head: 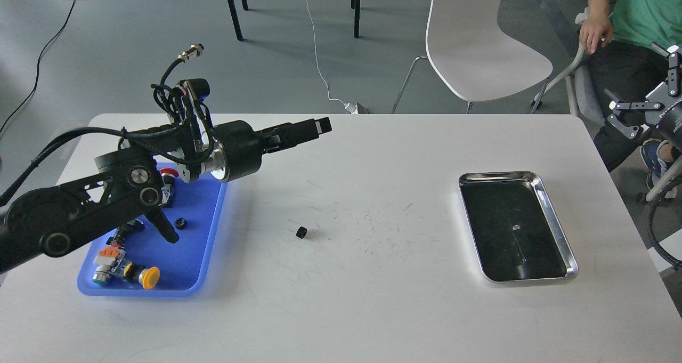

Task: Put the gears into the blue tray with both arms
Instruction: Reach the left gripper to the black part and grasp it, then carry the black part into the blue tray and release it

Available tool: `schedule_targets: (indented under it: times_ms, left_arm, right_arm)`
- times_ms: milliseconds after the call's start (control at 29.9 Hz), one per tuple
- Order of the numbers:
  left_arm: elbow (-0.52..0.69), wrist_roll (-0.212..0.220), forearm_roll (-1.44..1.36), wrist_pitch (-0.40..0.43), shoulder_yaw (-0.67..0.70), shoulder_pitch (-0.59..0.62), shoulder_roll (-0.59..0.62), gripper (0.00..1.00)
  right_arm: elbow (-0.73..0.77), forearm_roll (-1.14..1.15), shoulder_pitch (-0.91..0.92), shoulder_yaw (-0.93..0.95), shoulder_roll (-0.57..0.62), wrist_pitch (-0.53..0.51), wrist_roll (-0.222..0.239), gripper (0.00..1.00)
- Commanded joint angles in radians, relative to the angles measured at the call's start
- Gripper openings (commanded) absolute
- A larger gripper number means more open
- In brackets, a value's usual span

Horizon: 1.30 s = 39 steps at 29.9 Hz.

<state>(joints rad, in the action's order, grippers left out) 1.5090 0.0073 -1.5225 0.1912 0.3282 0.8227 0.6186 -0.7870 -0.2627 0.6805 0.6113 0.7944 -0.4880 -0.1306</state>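
Nearest, at lower left on the white surface (pixel 373 309), the blue tray (pixel 205 235) holds push-buttons (pixel 125 269) w/ yellow, green & red caps plus one gear (pixel 180 224) just right of the left arm's (pixel 80 208) dark links, which cross over the tray. A 2nd gear (pixel 302 232) lies loose on the surface right of the tray, well apart from the steel tray (pixel 557 222) at right. Further back the left gripper (pixel 318 127) points right above the surface, jaws together w/ nothing between; right gripper (pixel 626 119) at far right edge, jaws can't tell.
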Motion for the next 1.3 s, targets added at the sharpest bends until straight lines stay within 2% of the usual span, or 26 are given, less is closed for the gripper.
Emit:
schedule_targets:
  times_ms: [0, 234, 668, 802, 1036, 1270]
  left_arm:
    - [-0.001, -0.001, -0.301, -0.001, -0.073, -0.014, -0.022, 0.98]
    - [-0.024, -0.001, -0.617, 0.004, -0.095, -0.103, -0.100, 0.96]
    - [-0.148, -0.015, -0.659, -0.022, -0.095, -0.197, -0.151, 0.93]
    - [-0.168, -0.020, -0.659, -0.022, -0.097, -0.206, -0.148, 0.84]
    - [-0.193, -0.021, -0.659, -0.022, -0.097, -0.206, -0.145, 0.61]
    - [-0.202, -0.029, -0.659, -0.022, -0.097, -0.227, -0.132, 0.44]
  right_arm:
    - [0.000, 0.000, -0.006, 0.001, -0.059, -0.001, -0.004, 0.93]
    - [0.009, 0.002, -0.021, 0.004, -0.159, -0.001, -0.006, 0.94]
    - [0.011, 0.008, -0.041, -0.002, -0.162, -0.001, -0.006, 0.94]
    - [0.009, 0.010, -0.041, -0.002, -0.162, -0.001, -0.006, 0.94]
    - [0.006, 0.010, -0.041, -0.004, -0.162, -0.001, -0.006, 0.94]
    - [0.006, 0.011, -0.041, -0.005, -0.162, -0.001, -0.006, 0.94]
